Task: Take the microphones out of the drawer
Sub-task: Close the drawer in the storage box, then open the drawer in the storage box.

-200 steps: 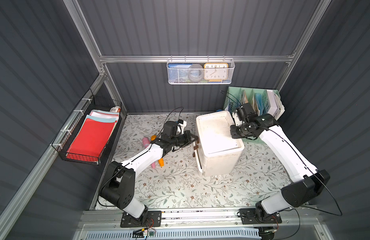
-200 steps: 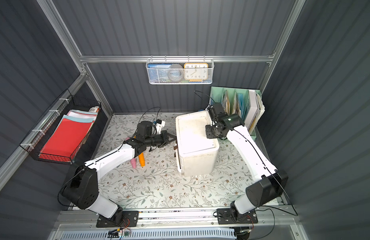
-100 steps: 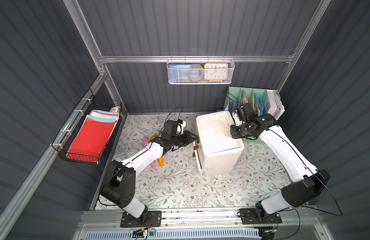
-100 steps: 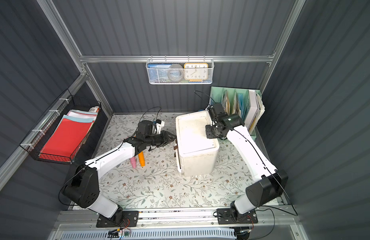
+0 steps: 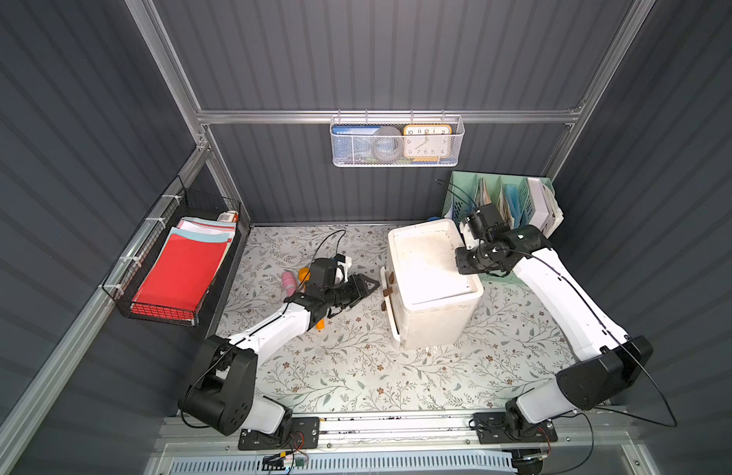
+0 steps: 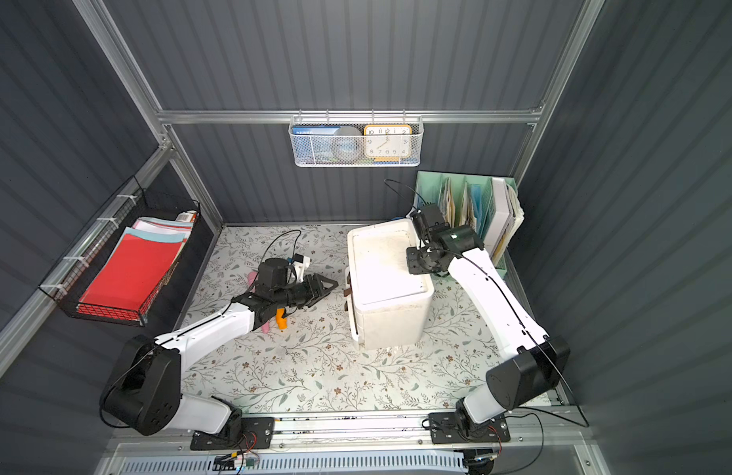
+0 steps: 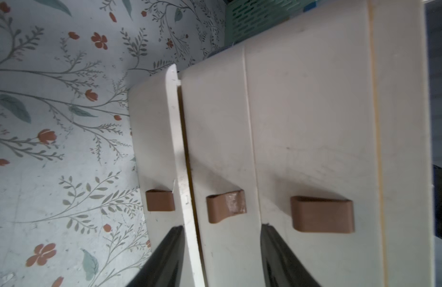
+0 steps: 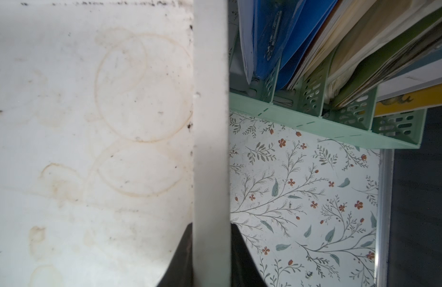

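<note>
The left gripper is facing the white drawer unit with jaws apart, fingertips sitting either side of the middle brown handle. The adjacent drawer, on the floral mat side, is protruding slightly.

Dark grey ribbed walls framed in aluminium rails close round a floral-print tabletop, with a white mesh basket holding a clock at upper centre, a black wire tray of red folders at left, and a mint file rack at upper right.
</note>
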Controlling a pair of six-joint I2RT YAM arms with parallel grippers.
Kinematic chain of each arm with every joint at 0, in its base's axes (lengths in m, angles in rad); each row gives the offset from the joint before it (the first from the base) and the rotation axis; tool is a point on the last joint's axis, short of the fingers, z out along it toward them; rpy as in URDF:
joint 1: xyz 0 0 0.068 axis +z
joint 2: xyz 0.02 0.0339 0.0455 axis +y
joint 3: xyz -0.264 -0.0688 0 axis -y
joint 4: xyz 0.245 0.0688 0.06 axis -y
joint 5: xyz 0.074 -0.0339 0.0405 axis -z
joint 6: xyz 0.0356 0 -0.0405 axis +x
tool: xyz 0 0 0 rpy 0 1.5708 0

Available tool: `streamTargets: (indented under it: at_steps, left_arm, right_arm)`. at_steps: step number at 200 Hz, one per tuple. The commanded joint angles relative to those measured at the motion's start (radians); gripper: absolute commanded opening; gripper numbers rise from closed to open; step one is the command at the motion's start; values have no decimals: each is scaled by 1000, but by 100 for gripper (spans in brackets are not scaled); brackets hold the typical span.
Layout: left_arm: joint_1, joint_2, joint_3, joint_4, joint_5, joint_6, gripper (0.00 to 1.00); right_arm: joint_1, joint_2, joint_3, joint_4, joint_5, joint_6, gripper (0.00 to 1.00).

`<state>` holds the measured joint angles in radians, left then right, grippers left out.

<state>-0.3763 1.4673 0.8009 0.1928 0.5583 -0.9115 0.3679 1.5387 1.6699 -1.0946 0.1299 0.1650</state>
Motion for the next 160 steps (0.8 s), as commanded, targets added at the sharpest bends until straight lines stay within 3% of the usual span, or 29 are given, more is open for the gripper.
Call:
streamTargets:
  at_steps: [1, 47, 82, 160]
  left_arm:
    - [4, 31, -56, 225, 51, -123, 52]
    - [4, 120, -132, 485, 69, -248, 49]
    - [2, 187, -149, 642, 74, -320, 40]
    - [-23, 285, -167, 859, 109, -479, 38]
  right_arm:
    - [2, 40, -35, -44, -50, 12, 0]
    - [2, 35, -42, -42, -50, 13, 0]
    - [2, 38, -42, -42, -52, 14, 0]
    - [2, 39, -47, -43, -46, 12, 0]
